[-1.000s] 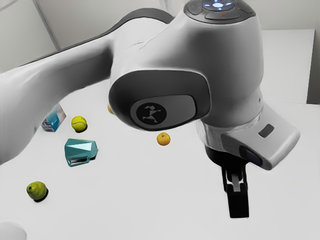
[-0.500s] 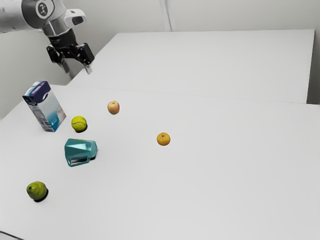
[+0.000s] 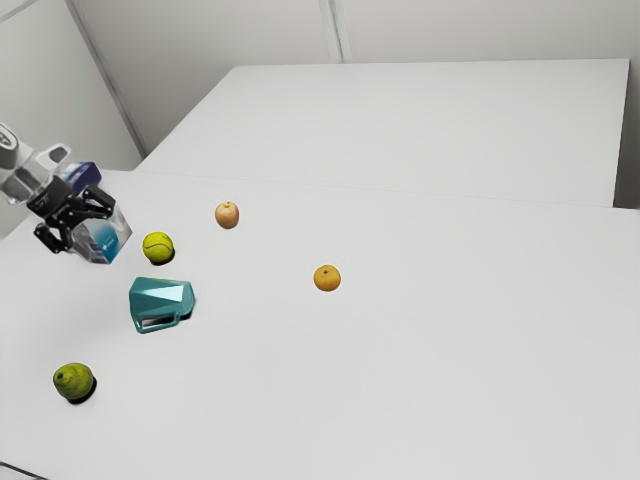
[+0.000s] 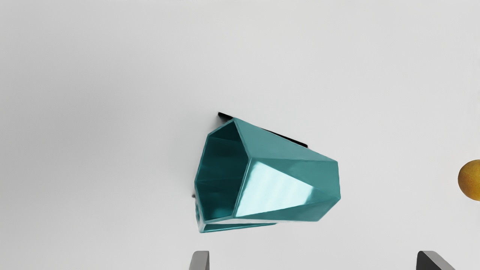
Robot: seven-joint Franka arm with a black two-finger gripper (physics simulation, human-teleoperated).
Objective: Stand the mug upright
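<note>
In the exterior view my gripper hangs in the air in front of the carton, toward the exterior view's left of the mug. The teal faceted mug lies on its side on the white table. In the wrist view the mug shows its dark mouth at one end and its narrower base pointing toward the orange fruit; the handle is partly hidden beneath its side. The fingers of my gripper stand wide apart with nothing held between them.
On the table are a carton, partly behind my hand, a tennis ball close to the mug, an apple, an orange fruit and a green pear nearer the exterior view's front.
From the exterior view's right foreground, my arm has swung to its upper left, then down in front of the carton. The mug and the other objects have stayed in place.
</note>
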